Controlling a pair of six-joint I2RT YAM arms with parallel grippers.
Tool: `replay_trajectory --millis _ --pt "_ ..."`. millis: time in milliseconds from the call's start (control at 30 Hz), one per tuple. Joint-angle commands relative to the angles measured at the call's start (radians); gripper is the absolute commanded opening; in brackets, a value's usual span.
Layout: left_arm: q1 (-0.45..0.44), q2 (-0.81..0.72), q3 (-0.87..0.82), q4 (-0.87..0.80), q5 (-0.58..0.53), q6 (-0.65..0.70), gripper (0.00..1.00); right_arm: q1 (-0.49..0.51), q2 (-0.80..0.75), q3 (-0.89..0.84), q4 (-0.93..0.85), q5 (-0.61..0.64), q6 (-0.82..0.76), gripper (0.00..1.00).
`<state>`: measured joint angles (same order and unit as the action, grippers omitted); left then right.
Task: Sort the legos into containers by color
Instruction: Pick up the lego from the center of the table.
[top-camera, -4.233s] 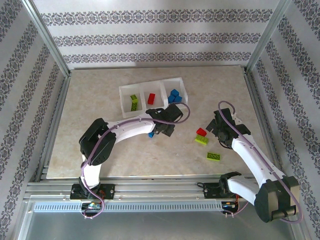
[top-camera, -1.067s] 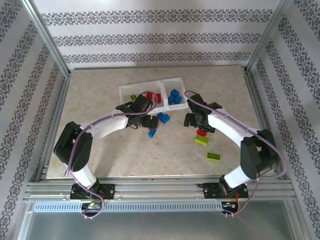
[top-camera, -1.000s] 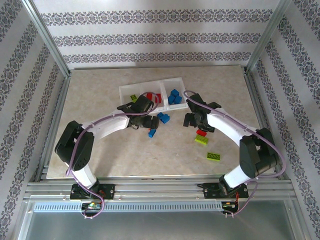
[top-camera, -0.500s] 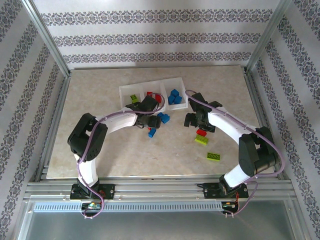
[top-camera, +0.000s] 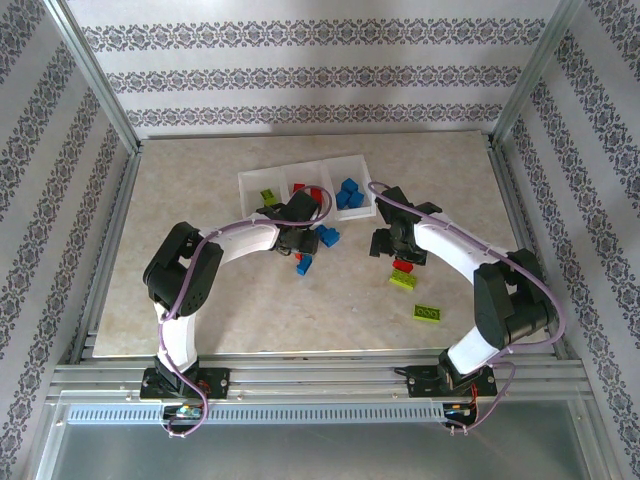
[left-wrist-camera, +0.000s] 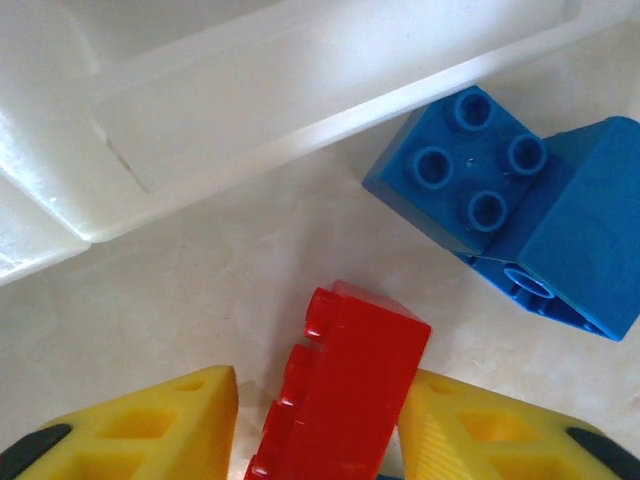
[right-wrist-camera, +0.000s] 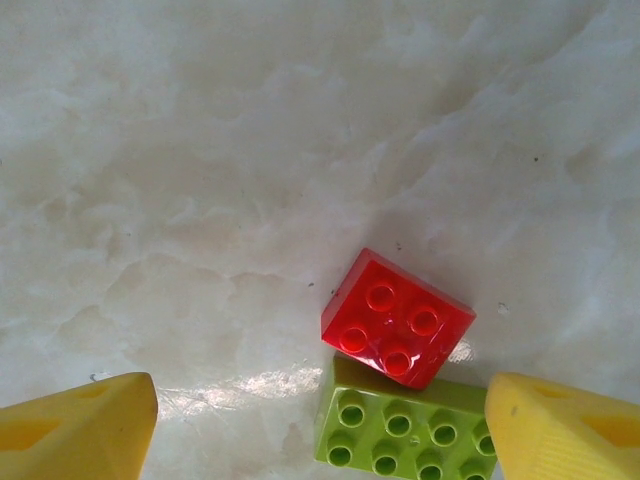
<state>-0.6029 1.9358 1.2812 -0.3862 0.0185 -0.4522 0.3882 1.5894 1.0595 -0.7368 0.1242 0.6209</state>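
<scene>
The left claw (left-wrist-camera: 318, 392) is closing around a red brick (left-wrist-camera: 340, 380). The brick is tilted, with its studs turned toward one yellow finger (left-wrist-camera: 170, 420), and the other finger is close to its smooth side. The white tray (left-wrist-camera: 250, 110) of three bins lies just ahead of the fingertips. Two blue bricks (left-wrist-camera: 500, 210) are seen ahead and to the right in the wrist view, touching each other beside the tray wall. Seen from above, a green brick (top-camera: 268, 197) lies in the left bin, red in the middle and blue in the right.

The right claw (right-wrist-camera: 318, 392) is held wide apart above the table (right-wrist-camera: 200, 150), with nothing gripped. Between its fingers a small red square brick (right-wrist-camera: 397, 318) lies studs up, touching a green brick (right-wrist-camera: 410, 428) just nearer the claw.
</scene>
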Motion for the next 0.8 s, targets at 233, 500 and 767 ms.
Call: replay_trajectory --millis 233,500,767 --pt "-0.011 0.01 -0.031 0.029 -0.037 -0.035 0.36 -0.033 -0.005 -0.036 -0.016 -0.025 -0.009 0.82" --pt "-0.011 0.002 -0.036 0.027 -0.034 -0.04 0.25 -0.053 -0.01 -0.067 -0.023 -0.015 -0.012 0.83" --pt "-0.011 -0.071 -0.036 0.008 -0.062 -0.031 0.19 -0.063 -0.008 -0.095 -0.013 -0.021 -0.014 0.83"
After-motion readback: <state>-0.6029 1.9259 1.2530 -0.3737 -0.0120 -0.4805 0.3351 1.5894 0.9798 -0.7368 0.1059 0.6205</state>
